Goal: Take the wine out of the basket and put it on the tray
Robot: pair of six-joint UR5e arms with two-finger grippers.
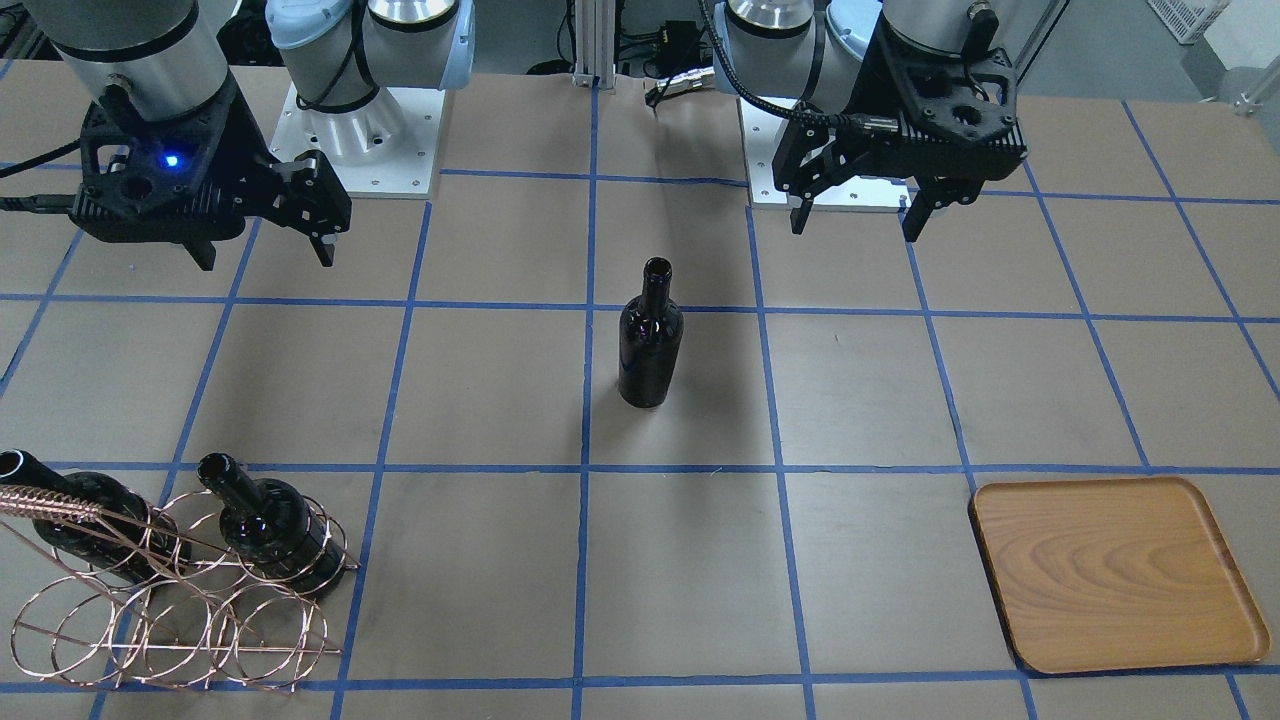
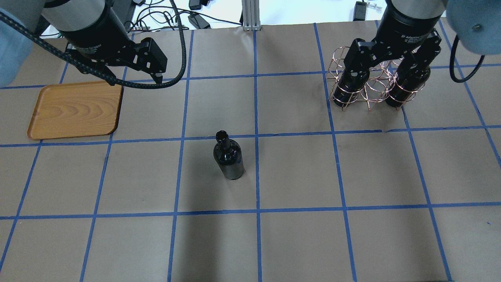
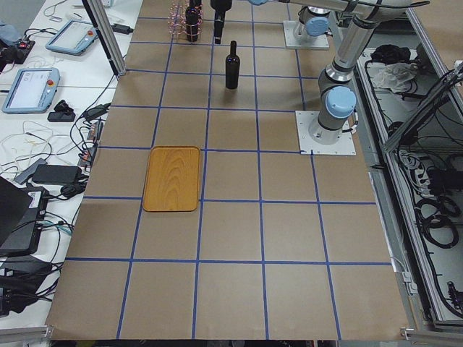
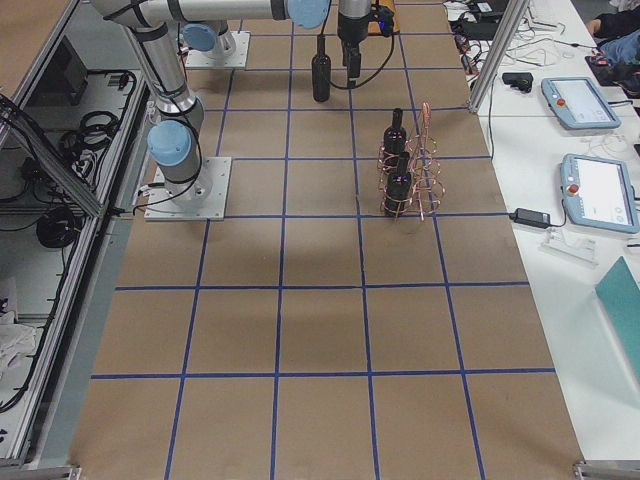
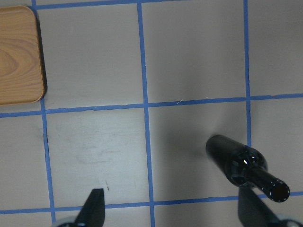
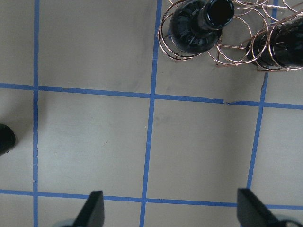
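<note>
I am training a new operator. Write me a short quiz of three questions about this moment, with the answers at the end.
1. True or false: the tray already carries a bottle.
2. How many bottles sit in the basket? A) one B) two C) three
3. Fill the gap: the wine standing alone on the table is ____, while the left gripper and the right gripper are both open and empty.

Key: 1 false; 2 B; 3 upright.
</note>
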